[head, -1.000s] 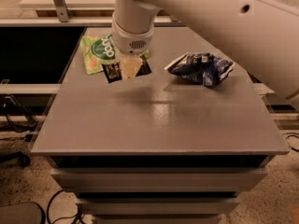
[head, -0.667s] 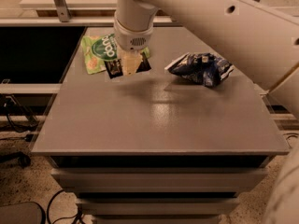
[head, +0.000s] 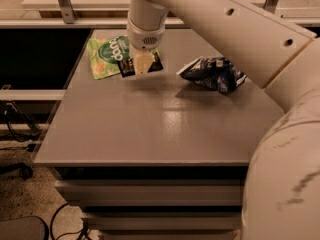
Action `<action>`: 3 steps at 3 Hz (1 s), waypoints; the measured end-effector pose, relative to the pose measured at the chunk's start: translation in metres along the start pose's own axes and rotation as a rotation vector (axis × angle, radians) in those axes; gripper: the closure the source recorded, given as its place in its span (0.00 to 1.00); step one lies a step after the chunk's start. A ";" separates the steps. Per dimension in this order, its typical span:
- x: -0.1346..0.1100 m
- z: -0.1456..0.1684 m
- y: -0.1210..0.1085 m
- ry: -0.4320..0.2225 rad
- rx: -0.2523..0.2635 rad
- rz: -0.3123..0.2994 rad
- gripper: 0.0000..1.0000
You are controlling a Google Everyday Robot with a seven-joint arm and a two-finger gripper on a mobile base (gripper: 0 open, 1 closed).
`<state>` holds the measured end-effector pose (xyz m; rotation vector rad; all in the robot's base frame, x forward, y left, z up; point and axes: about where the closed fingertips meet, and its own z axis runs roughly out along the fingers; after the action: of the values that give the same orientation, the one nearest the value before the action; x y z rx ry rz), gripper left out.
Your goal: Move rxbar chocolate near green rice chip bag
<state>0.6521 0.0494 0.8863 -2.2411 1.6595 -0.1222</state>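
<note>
The rxbar chocolate (head: 156, 64) is a small dark bar with pale lettering. It sits between the pale fingers (head: 143, 63) of my gripper (head: 142, 66), which is shut on it and holds it low over the grey table (head: 160, 129). The bar does not touch the table. The green rice chip bag (head: 104, 57) lies flat at the table's back left corner. The bar's left end overlaps the bag's front edge in my view. The arm comes down from the upper right and hides part of the bag's top right.
A dark blue and white snack bag (head: 212, 74) lies crumpled at the back right of the table. The arm's big white links (head: 280, 134) fill the right side. A dark gap lies left of the table, and cables trail on the floor there.
My gripper has carried the bar a little back and right, closer to the green bag. The two bags have not moved.
</note>
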 end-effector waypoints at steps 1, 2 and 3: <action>0.009 0.013 -0.011 0.002 -0.007 0.014 1.00; 0.015 0.021 -0.020 -0.004 -0.004 0.029 1.00; 0.015 0.025 -0.027 -0.012 -0.004 0.030 0.83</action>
<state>0.6881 0.0474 0.8698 -2.2140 1.6883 -0.0985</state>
